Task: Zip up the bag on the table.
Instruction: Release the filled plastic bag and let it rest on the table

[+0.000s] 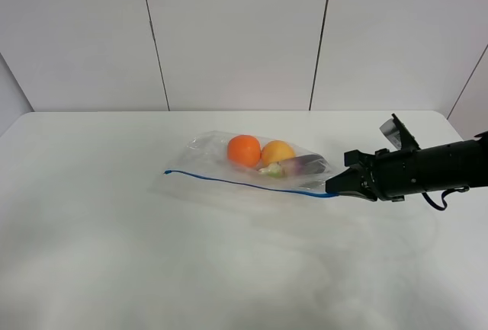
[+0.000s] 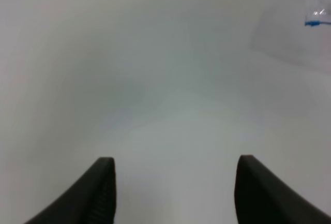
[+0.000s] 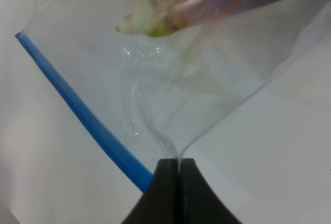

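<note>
Right wrist view: right gripper (image 3: 176, 162) clamped on thin film of the bag (image 3: 207, 94) beside blue zip strip (image 3: 77, 107), bag mid-frame on the table (image 1: 114, 269) in exterior high, left gripper (image 2: 176, 164) wide, empty; film looks light, floppy, slippery, so pinch the stiffer strip.

no readable text, labels, brands or numbers anywhere
</note>
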Robot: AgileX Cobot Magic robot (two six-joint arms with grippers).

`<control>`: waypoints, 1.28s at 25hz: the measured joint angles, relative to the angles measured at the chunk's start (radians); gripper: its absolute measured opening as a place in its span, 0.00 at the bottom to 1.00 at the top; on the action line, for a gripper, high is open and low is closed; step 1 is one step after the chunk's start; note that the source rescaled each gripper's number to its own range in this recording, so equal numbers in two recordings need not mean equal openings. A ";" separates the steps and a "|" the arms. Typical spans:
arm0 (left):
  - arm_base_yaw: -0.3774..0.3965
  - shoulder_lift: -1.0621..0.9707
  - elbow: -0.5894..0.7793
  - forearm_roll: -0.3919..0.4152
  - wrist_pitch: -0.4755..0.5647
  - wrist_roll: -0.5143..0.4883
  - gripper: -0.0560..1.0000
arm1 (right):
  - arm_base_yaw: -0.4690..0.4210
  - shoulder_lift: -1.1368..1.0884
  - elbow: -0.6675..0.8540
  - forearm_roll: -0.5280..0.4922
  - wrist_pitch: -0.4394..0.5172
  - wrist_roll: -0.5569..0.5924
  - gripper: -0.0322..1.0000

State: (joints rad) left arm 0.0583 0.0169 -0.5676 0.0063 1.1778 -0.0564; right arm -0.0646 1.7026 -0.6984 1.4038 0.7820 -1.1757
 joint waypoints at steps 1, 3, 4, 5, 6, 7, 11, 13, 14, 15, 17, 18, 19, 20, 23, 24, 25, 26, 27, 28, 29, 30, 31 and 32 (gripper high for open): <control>0.000 -0.003 0.000 0.000 0.000 0.000 0.81 | 0.000 0.000 0.000 0.000 0.000 0.000 0.03; 0.000 -0.007 0.001 0.000 0.000 0.003 0.81 | 0.000 0.000 0.000 0.000 0.000 0.000 0.03; 0.000 -0.007 0.001 0.000 0.000 0.008 0.81 | 0.000 0.000 0.000 0.000 0.000 0.000 0.03; 0.000 -0.007 0.001 -0.006 0.000 0.013 0.81 | 0.000 0.000 0.000 0.000 0.000 0.000 0.03; 0.000 -0.007 0.001 -0.006 0.000 0.021 0.81 | 0.000 0.000 0.000 0.000 0.000 0.000 0.03; 0.000 -0.007 0.001 -0.006 0.000 0.023 0.81 | 0.000 0.000 0.000 0.000 0.000 0.000 0.03; 0.000 -0.019 0.002 -0.013 0.000 0.029 0.81 | 0.000 0.000 0.000 0.000 0.000 0.000 0.03; 0.000 -0.019 0.002 -0.016 0.000 0.029 0.81 | 0.000 0.000 0.000 0.000 0.000 0.000 0.03; 0.000 -0.019 0.002 -0.016 0.000 0.029 0.81 | 0.000 0.000 0.000 0.000 0.000 0.000 0.03; 0.000 -0.019 0.002 -0.017 0.000 0.029 0.81 | 0.000 0.000 0.000 0.000 0.000 0.000 0.03; 0.000 -0.019 0.002 -0.019 0.000 0.029 0.81 | 0.000 0.000 0.000 0.000 0.000 0.000 0.03; 0.000 -0.019 0.002 -0.019 0.000 0.029 0.81 | 0.000 0.000 0.000 0.002 0.000 0.000 0.03; 0.000 -0.019 0.002 -0.019 0.000 0.029 0.81 | 0.000 0.000 0.000 0.002 0.000 0.000 0.03; 0.000 -0.019 0.002 -0.021 0.000 0.030 0.81 | 0.000 0.000 0.000 0.002 0.000 0.000 0.03; 0.000 -0.019 0.002 -0.025 0.000 0.030 0.81 | 0.000 0.000 0.000 -0.003 -0.001 0.005 0.03; 0.000 -0.019 0.002 -0.026 0.000 0.030 0.81 | 0.000 0.000 0.000 -0.008 -0.004 0.010 0.03; 0.000 -0.019 0.002 -0.026 0.000 0.030 0.81 | 0.000 0.000 0.000 -0.015 -0.008 0.013 0.03; 0.000 -0.019 0.002 -0.026 0.000 0.030 0.81 | 0.000 0.000 0.000 -0.027 -0.019 0.019 0.03; 0.000 -0.019 0.002 -0.026 0.000 0.030 0.81 | 0.000 0.000 0.000 -0.034 -0.027 0.021 0.03; 0.000 -0.019 0.002 -0.026 0.000 0.030 0.81 | 0.000 0.000 0.000 -0.042 -0.036 0.023 0.05; 0.000 -0.019 0.002 -0.026 0.000 0.030 0.81 | 0.000 0.000 0.000 -0.047 -0.047 0.024 0.07; 0.000 -0.019 0.002 -0.026 0.000 0.030 0.81 | 0.000 0.000 0.000 -0.049 -0.052 0.025 0.11; 0.000 -0.019 0.002 -0.026 0.000 0.030 0.81 | 0.000 0.000 0.000 -0.050 -0.058 0.026 0.17; 0.000 -0.019 0.002 -0.026 0.000 0.030 0.81 | 0.000 0.000 0.000 -0.050 -0.066 0.026 0.23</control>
State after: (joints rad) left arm 0.0583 -0.0025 -0.5658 -0.0195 1.1778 -0.0262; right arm -0.0646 1.7026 -0.6984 1.3541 0.7161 -1.1493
